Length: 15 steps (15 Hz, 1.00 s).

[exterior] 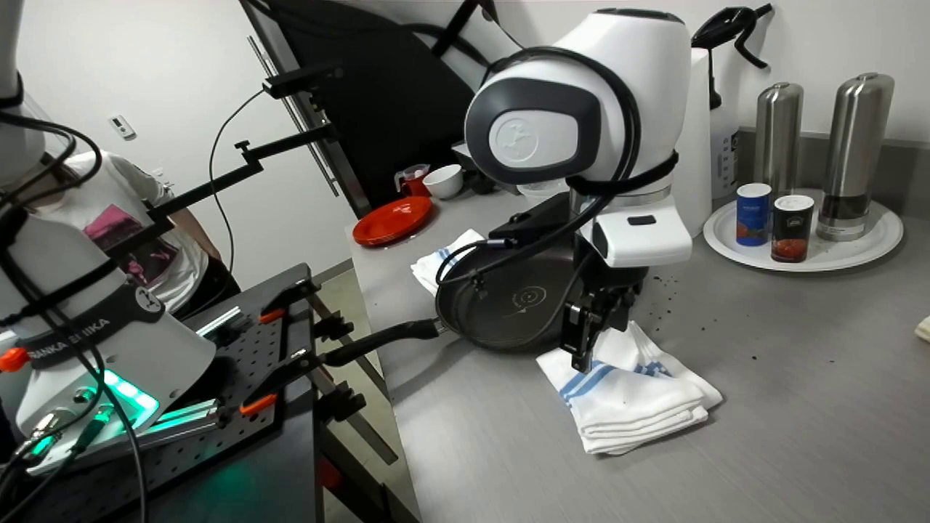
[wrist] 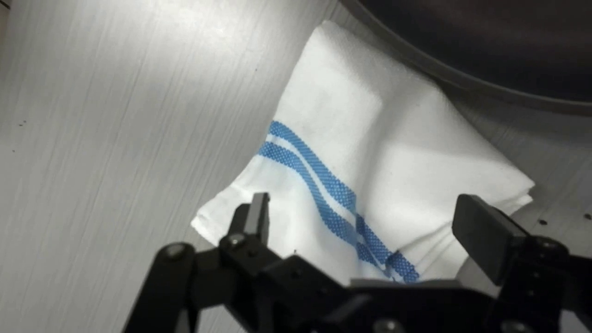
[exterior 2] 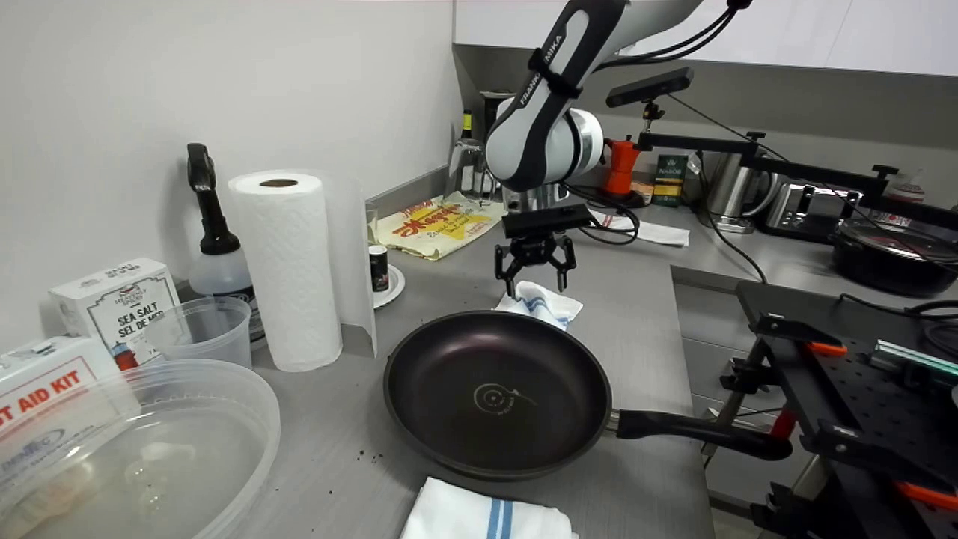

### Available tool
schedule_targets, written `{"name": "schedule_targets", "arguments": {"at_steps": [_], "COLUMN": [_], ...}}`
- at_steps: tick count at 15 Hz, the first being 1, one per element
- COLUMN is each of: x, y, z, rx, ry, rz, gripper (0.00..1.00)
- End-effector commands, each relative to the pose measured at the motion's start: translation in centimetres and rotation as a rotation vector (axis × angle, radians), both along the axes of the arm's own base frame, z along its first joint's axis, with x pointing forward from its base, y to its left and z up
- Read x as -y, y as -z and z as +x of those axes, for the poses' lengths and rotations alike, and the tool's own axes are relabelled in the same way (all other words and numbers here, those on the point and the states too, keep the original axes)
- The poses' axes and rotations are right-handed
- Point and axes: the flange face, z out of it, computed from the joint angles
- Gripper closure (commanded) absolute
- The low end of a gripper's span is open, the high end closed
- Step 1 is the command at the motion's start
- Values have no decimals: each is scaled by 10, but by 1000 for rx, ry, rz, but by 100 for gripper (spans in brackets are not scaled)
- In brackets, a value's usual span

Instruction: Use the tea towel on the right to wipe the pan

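A folded white tea towel with blue stripes lies on the counter beside the pan. It shows in both exterior views (exterior: pixel 647 399) (exterior 2: pixel 540 305) and in the wrist view (wrist: pixel 407 152). The dark frying pan (exterior 2: pixel 486 389) sits flat and empty, its black handle pointing over the counter edge; it also shows in an exterior view (exterior: pixel 501 309) and at the top right of the wrist view (wrist: pixel 499 46). My gripper (wrist: pixel 363 203) is open over this towel, its fingers wide apart with nothing between them. It shows in both exterior views (exterior: pixel 599 341) (exterior 2: pixel 536 288). I cannot tell whether a fingertip touches the cloth.
A second striped towel (exterior 2: pixel 479 516) lies on the pan's far side from my gripper. A paper towel roll (exterior 2: pixel 288 277), a clear tub (exterior 2: pixel 266 419) and a white plate (exterior: pixel 864 250) with shakers and mills stand along the wall. Red plates (exterior: pixel 392 220) lie beyond the pan.
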Motion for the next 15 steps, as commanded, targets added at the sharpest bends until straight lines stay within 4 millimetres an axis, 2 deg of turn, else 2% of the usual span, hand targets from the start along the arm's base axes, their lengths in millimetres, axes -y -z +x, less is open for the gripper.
{"name": "schedule_targets", "arguments": {"at_steps": [1, 7, 11, 15], "x": [-16, -55, -96, -144], "y": [-41, -116, -159, -186], "z": [8, 21, 10, -13], "rx": [44, 143, 147, 113], "ry": [-66, -238, -431, -633], "rz": [8, 82, 139, 184], "gripper": [0, 0, 0, 0]}}
